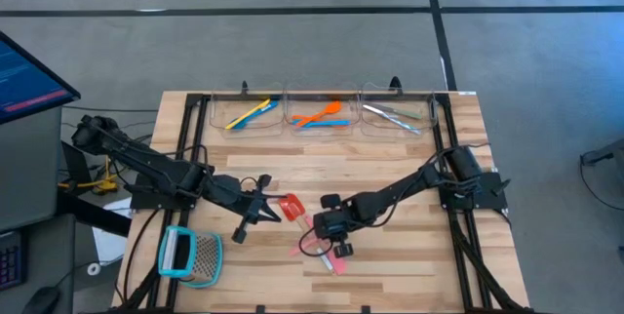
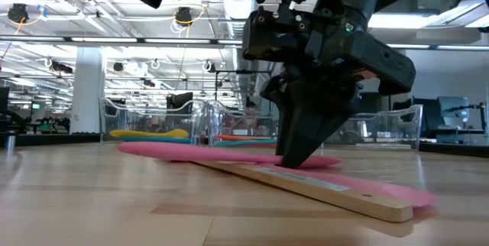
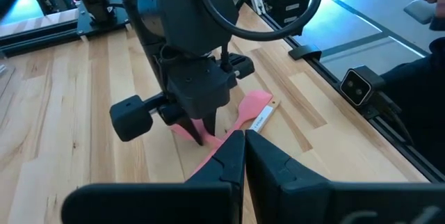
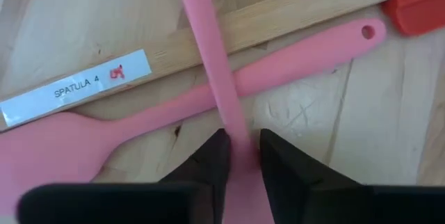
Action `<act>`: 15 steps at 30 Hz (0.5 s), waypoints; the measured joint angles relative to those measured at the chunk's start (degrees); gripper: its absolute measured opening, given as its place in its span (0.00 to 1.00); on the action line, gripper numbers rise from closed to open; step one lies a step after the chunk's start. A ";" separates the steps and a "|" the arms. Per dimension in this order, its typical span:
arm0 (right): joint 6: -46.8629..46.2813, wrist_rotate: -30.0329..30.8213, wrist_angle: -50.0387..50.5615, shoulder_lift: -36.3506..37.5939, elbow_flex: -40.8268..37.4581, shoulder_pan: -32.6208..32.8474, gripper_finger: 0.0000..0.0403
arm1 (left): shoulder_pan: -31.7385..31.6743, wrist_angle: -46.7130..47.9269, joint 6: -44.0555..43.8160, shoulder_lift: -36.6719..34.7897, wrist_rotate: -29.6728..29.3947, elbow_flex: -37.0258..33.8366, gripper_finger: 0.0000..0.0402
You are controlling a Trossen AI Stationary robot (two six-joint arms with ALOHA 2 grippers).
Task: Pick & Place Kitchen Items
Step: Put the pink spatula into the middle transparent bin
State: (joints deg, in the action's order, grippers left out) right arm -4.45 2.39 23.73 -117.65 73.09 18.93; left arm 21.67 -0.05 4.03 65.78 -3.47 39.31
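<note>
Wooden tabletop (image 1: pixel 390 158) fills the high view, with three clear bins (image 1: pixel 322 111) along its far edge already holding yellow, blue, orange and silvery utensils. Near the front left corner lies a teal-framed mesh tool (image 1: pixel 190 255), well apart from the work.

Down at mid-table, the right gripper (image 4: pixel 242 156) stands with its fingers on either side of a slim pink utensil (image 4: pixel 208 50); whether they have pinched it yet I cannot tell. That piece lies crossed over a pink spatula (image 4: pixel 208 102) and a wooden-handled red spatula (image 4: pixel 229 33), all three touching in one small heap.

By my judgement this is the grasp step of picking the top pink piece; next comes a firm close and a straight lift, so the two spatulas underneath are not dragged along.

Just beside the heap waits the left gripper (image 3: pixel 243 156), clenched on nothing; it stands clear of the lift.
</note>
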 joint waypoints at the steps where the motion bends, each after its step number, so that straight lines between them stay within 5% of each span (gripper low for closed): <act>1: 0.11 0.03 0.01 -0.14 0.01 0.01 0.16 | 0.01 0.00 0.00 0.00 0.01 0.00 0.01; 7: 0.24 0.45 0.15 0.92 -0.05 0.01 0.03 | 0.02 0.00 0.00 0.00 0.01 0.00 0.01; 15: -0.54 0.33 5.27 6.94 -0.58 -0.07 0.01 | 0.02 -0.02 0.00 0.00 0.03 0.00 0.01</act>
State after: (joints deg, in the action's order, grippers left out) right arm -4.99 2.72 29.00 -110.70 72.51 18.86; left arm 21.69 -0.08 4.03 65.78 -3.44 39.31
